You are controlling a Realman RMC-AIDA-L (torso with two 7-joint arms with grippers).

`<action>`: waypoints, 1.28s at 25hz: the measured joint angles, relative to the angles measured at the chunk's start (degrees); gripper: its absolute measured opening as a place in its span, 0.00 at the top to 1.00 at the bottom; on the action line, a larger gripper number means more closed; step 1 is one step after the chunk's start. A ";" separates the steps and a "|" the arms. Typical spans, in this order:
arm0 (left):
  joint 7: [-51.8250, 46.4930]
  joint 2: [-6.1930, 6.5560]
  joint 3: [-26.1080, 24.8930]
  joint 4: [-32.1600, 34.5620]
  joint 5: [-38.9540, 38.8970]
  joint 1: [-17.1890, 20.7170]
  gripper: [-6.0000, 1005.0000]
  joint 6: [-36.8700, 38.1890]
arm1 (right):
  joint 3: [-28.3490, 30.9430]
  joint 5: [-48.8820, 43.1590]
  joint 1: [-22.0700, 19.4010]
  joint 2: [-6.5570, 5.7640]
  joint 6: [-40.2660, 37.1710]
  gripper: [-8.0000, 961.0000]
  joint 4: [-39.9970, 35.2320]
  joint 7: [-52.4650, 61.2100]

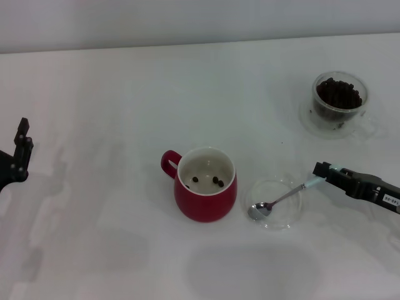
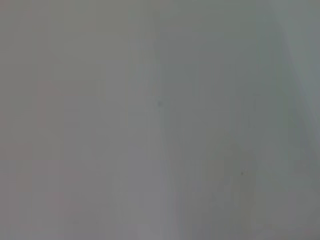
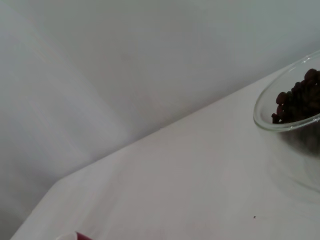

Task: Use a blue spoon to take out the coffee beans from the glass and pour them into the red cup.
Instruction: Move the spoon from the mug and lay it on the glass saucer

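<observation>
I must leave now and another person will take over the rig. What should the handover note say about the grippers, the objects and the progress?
Right gripper: at the pale handle end of the blue spoon; whether it grips cannot be told.
Left gripper: idle at the table's left edge.
Spoon: its bowl, with no beans in it, rests in the shallow glass dish, beside the red cup.
Glass: far right, apart from the rest, holding a heap of coffee beans.
Done: a few beans already lie in the red cup.
Left: most beans are still in the glass; scoop and pour them.
</observation>
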 joint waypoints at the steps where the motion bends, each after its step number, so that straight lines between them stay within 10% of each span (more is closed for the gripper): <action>1: 0.00 0.00 0.00 0.00 0.00 -0.02 0.51 0.00 | -0.03 -0.06 0.00 0.00 -0.02 0.74 0.00 0.02; 32: 0.00 -0.01 0.00 0.27 0.02 -1.15 0.51 0.01 | 3.00 0.80 0.01 -0.69 -1.03 0.63 -0.09 -3.46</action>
